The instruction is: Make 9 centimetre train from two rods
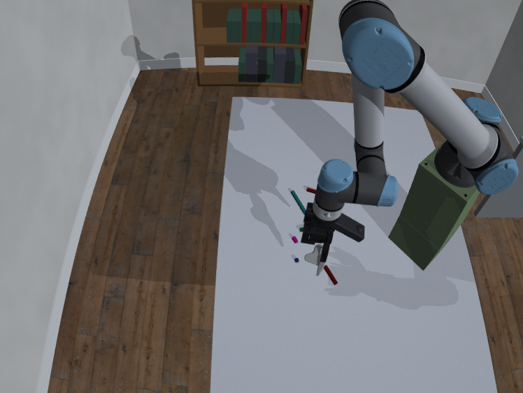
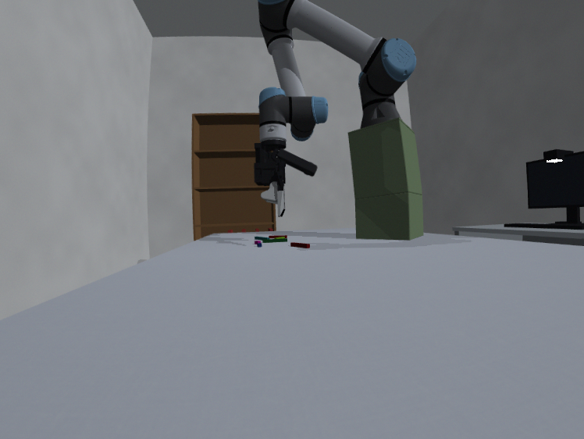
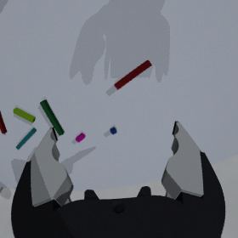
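Observation:
My gripper (image 3: 115, 125) is open and empty, hanging above the grey table; it also shows in the top view (image 1: 317, 258) and the exterior view (image 2: 277, 200). In the wrist view a red rod (image 3: 133, 75) lies ahead of the fingers, a blue rod (image 3: 113, 130) and a magenta rod (image 3: 80, 137) lie between them and nearer the left finger. A green rod (image 3: 52, 116), a lime rod (image 3: 24, 115), a turquoise rod (image 3: 25, 138) and a second red rod (image 3: 2, 123) lie at the left. In the top view I see the red rod (image 1: 330, 274), blue rod (image 1: 296, 259), magenta rod (image 1: 294, 239) and turquoise rod (image 1: 298, 202).
The arm's green pedestal (image 1: 431, 211) stands at the table's right side. A bookshelf (image 1: 252, 42) stands by the far wall. A monitor (image 2: 557, 183) sits on a side desk at the right.

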Controlling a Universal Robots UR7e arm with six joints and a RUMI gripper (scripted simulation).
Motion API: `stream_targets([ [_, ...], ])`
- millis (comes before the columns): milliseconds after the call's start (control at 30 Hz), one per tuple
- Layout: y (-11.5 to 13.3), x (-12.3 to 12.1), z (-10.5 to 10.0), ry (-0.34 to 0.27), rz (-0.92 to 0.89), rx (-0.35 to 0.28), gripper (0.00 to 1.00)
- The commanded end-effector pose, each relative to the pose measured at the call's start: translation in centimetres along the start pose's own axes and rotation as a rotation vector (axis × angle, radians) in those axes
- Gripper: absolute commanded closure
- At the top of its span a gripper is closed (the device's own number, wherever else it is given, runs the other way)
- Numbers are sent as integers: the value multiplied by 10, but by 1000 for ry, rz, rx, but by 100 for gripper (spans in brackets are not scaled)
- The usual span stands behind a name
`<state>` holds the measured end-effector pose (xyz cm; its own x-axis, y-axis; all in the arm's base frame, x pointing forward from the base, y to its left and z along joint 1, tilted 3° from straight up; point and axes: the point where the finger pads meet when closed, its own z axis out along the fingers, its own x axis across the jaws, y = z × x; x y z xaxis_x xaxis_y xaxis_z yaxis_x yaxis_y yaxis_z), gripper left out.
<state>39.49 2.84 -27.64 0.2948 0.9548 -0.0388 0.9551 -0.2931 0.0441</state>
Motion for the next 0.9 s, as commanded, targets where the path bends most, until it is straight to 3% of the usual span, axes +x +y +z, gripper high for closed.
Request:
stream_targets([
  [0, 8, -3, -1, 0, 156, -7, 0],
  [867, 25, -14, -2, 1, 742, -7, 0],
])
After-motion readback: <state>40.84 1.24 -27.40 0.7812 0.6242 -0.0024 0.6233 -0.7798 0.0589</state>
